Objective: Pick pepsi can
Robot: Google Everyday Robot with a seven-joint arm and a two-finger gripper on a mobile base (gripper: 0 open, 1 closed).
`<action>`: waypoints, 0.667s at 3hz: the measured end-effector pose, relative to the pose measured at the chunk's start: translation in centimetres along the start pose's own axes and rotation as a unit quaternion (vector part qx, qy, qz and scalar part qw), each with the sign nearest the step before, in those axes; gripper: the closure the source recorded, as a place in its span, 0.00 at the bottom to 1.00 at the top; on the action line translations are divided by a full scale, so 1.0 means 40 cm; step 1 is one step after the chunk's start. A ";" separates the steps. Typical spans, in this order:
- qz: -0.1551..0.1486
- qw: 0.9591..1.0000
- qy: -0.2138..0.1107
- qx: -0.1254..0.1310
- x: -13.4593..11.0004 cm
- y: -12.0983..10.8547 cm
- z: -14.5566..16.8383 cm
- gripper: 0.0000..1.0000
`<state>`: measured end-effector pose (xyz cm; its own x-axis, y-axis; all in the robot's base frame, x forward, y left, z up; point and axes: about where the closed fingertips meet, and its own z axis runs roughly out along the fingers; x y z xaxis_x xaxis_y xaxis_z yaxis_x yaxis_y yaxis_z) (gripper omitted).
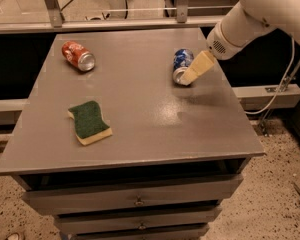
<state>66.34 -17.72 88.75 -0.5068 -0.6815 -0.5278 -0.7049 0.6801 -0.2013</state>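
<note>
Pepsi can (181, 59) lies on its side in the upper right part of the grey table (150, 134), with a silver end facing the front. The gripper (192, 73) hangs right beside the can, and its pale tip covers part of that silver end. It may be touching the can, but that is hard to be sure of from here. Whether the gripper is open or closed cannot be told. The white arm (255, 14) reaches in from the upper right corner. The red-orange can (78, 55) sits well apart at the upper left, and the green sponge (89, 122) lies at the lower left.

The step in hand looks like the reach for the can, which is not lifted yet. Next, the gripper likely needs to line up with the can's round body, close on it and lift. A bump could make the can roll.
</note>
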 end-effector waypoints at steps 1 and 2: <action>0.060 0.998 -0.009 -0.010 -0.045 -0.004 0.065 0.00; 0.104 0.994 -0.012 -0.022 -0.082 0.009 0.115 0.00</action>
<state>70.02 -13.99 86.62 -0.6329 -0.5202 -0.5735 -0.6072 0.7930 -0.0492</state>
